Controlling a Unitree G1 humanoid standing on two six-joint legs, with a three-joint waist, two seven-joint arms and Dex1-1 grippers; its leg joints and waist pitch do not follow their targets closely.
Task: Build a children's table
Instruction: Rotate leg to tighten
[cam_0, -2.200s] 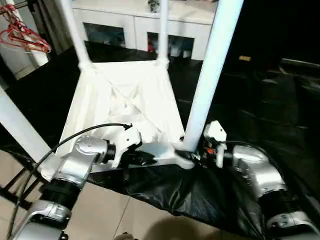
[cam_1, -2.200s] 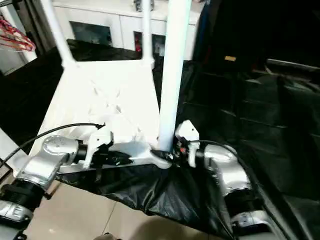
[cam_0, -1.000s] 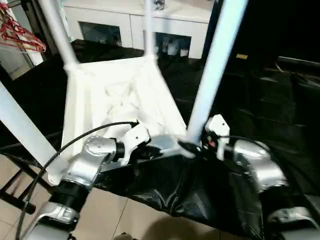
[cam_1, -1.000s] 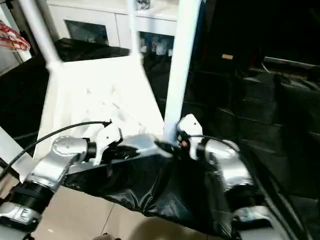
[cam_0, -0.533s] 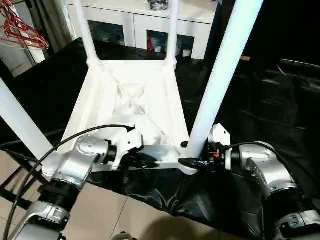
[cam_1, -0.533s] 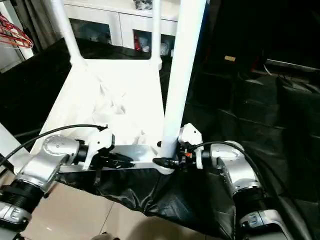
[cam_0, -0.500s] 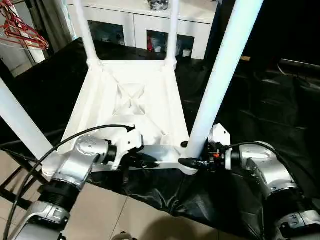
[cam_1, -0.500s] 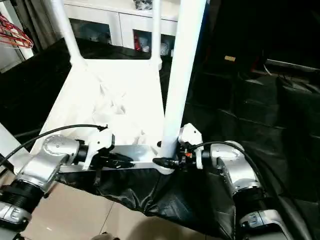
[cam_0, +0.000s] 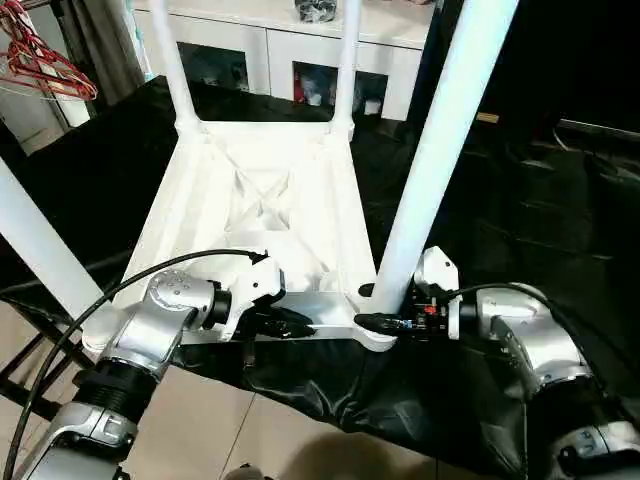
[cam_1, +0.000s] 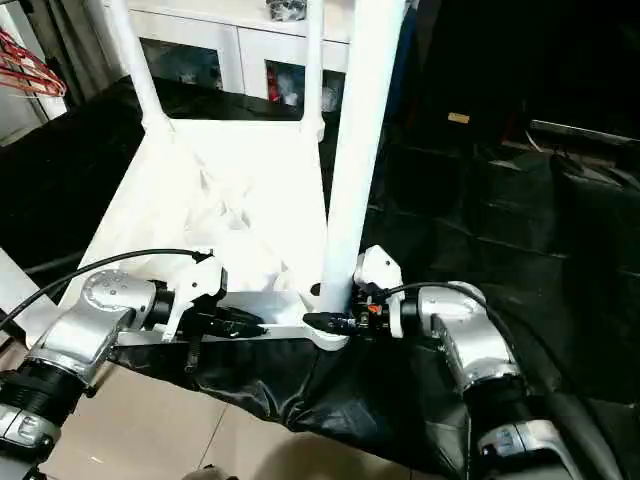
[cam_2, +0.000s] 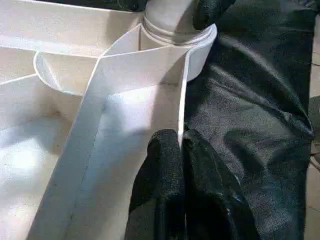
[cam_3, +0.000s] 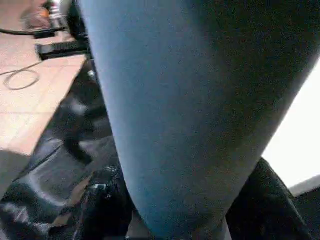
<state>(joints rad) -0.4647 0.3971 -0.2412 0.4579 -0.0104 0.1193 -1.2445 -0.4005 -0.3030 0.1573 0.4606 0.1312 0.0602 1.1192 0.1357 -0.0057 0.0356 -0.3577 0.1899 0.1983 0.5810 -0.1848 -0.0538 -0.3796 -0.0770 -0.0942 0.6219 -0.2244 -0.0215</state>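
Upturned children's table (cam_0: 265, 205) sits on the black counter (cam_0: 520, 215). Left gripper (cam_2: 182, 150) pinches the rim; right gripper (cam_0: 385, 322) hugs the near leg (cam_0: 435, 150) — twist it into its socket.

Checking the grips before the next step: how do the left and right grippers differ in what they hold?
The left gripper pinches the tabletop's thin rim, fingers nearly together; the right gripper straddles the near leg at its base, fingers spread. Both work at the same near corner.

Head stereo pair looking down over forearms, wrist cameras close, all sharing near table leg (cam_0: 432, 150)
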